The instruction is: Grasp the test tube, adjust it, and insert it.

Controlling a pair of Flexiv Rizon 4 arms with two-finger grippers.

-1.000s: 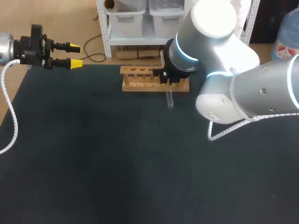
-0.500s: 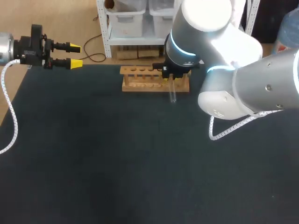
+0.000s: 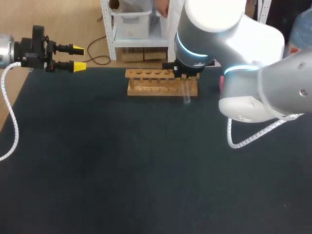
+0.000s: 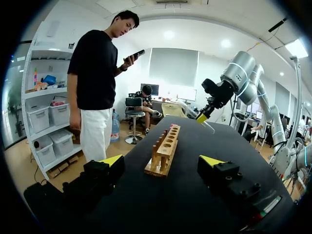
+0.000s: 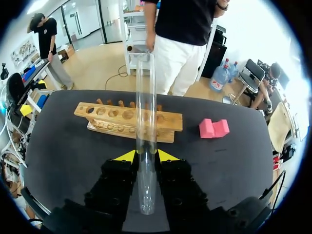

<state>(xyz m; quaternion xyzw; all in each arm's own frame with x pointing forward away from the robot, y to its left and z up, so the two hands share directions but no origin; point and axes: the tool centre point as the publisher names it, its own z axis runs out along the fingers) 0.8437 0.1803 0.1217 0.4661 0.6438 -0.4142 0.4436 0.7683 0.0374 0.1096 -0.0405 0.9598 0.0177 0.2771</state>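
The right arm [image 3: 258,78] is showing fat, rounded silver-grey segments, with thin light-blue rings [image 3: 192,54] glowing at its joints and a white coiled cable [image 3: 248,139] running off its shell. The left arm [image 3: 4,48] is showing a silver end, with a second white coil [image 3: 9,112] trailing from it. The left gripper [image 3: 78,57] is wearing a black, blocky body and two bright yellow tips; the right gripper [image 5: 146,156] is showing the same black housing and wedge-shaped yellow tips.

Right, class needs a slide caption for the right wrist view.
Right tool holds a clear test tube, wooden rack ahead.
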